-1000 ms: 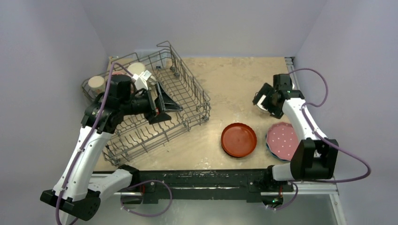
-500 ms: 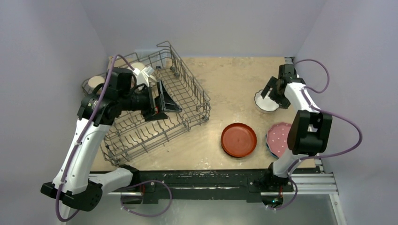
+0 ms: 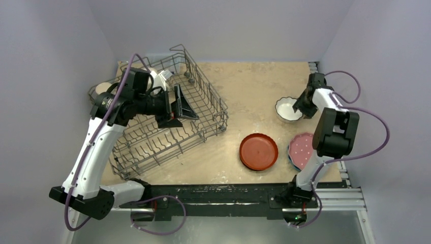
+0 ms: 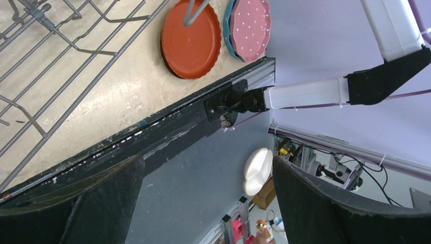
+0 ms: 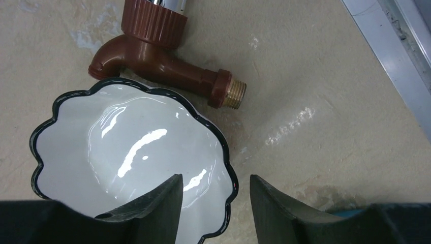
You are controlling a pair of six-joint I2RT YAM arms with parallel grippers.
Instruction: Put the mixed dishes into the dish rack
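The white fluted bowl [image 5: 127,152] with a dark rim stands on the table at the far right [image 3: 286,109]. My right gripper [image 5: 214,179] [image 3: 301,108] is half open and straddles its right rim, one finger inside and one outside, neither touching. The red-orange plate [image 3: 258,151] lies flat near the front. Beside it the pink white-dotted plate [image 3: 303,151] rests on the blue plate [image 4: 228,30]. The grey wire dish rack [image 3: 203,109] sits at the left. My left gripper [image 3: 179,111] [image 4: 207,158] hovers over it, open and empty. A beige mug [image 3: 103,89] and a pale mug [image 3: 163,79] show at the rack's far end.
A brown plastic tap [image 5: 162,56] with a brass tip lies on the table just beyond the bowl. The metal rail [image 5: 391,46] runs along the table's right edge close to the right gripper. My right arm [image 3: 333,132] covers part of the pink plate.
My right gripper moved right and down to the bowl's right rim, and its jaws narrowed around it. My left gripper shifted slightly toward the back over the rack, still open.
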